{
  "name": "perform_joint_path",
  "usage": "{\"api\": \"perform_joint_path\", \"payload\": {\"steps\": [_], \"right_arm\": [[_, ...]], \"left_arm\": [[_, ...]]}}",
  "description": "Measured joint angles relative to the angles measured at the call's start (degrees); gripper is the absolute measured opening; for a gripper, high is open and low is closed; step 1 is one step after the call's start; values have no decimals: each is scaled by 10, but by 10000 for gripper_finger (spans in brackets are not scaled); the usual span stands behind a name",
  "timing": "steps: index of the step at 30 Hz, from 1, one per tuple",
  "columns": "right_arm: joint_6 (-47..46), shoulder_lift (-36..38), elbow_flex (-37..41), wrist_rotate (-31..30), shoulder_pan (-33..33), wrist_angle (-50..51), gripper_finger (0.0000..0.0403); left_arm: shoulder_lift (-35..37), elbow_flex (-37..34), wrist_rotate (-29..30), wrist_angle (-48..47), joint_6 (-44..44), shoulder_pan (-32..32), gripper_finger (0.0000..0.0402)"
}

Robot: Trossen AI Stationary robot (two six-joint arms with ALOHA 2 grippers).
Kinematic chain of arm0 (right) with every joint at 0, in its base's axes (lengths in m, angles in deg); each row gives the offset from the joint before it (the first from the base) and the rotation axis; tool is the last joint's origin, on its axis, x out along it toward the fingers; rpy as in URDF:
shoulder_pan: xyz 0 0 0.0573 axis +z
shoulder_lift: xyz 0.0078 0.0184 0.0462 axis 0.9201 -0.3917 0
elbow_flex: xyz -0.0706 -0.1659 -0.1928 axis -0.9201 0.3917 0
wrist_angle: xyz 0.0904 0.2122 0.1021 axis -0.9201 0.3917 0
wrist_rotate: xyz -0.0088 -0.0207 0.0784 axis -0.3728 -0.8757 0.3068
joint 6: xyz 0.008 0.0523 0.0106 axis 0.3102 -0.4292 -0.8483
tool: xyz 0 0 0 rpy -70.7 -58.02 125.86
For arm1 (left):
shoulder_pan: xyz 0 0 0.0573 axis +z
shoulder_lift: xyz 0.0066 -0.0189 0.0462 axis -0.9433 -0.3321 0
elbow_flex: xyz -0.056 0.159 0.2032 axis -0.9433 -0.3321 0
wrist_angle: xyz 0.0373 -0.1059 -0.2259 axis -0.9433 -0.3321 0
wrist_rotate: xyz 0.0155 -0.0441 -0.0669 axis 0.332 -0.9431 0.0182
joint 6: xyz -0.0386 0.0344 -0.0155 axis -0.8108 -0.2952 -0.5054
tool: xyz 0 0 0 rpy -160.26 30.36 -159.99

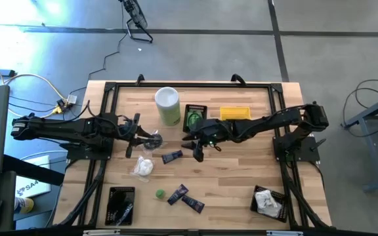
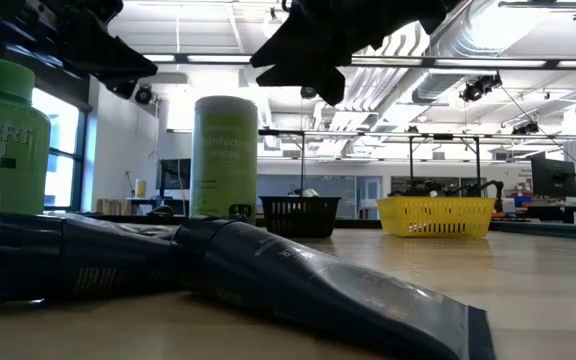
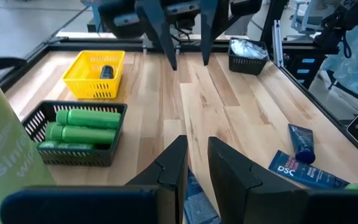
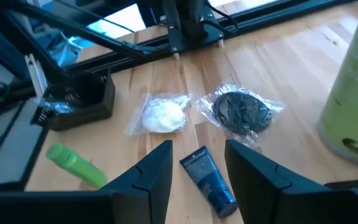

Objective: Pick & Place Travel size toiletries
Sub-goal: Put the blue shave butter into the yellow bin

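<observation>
While right gripper [image 4: 197, 171] fingers hang above navy tube [image 4: 208, 177].

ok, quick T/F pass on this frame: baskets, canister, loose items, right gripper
1. The yellow basket holds a dark item. True.
2. The green bottles lie in the yellow basket. False: they lie in a black basket.
3. The white-and-green canister lies on its side. False: it stands upright.
4. The right gripper is open above a navy tube. True.
5. A white packet lies beside a dark round piece. True.

Both arms reach mid-table (right jaws parted).
</observation>
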Motion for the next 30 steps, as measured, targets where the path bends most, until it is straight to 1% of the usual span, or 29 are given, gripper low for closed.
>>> {"api": "perform_joint_path", "payload": {"steps": [3, 13, 17, 21, 25, 28, 30], "right_arm": [[24, 0, 0, -1, 0, 0, 140], [28, 0, 0, -3, -1, 0, 140], [32, 0, 0, -31, -1, -4, 140], [88, 0, 0, -52, -1, -17, 140], [147, 0, 0, -41, 0, -38, 140], [160, -3, 0, -44, 0, -38, 144], [150, -9, 0, -46, 0, -41, 154]], "left_arm": [[0, 0, 0, -6, -1, 0, 61], [0, 0, 0, -17, 3, 0, 61], [0, 0, 6, -17, 8, 0, 61], [0, 0, 22, -17, 33, 0, 61], [0, 0, 23, -16, 49, 0, 61], [0, 0, 23, -16, 68, 0, 61], [0, 0, 23, -16, 80, 0, 61]]}}
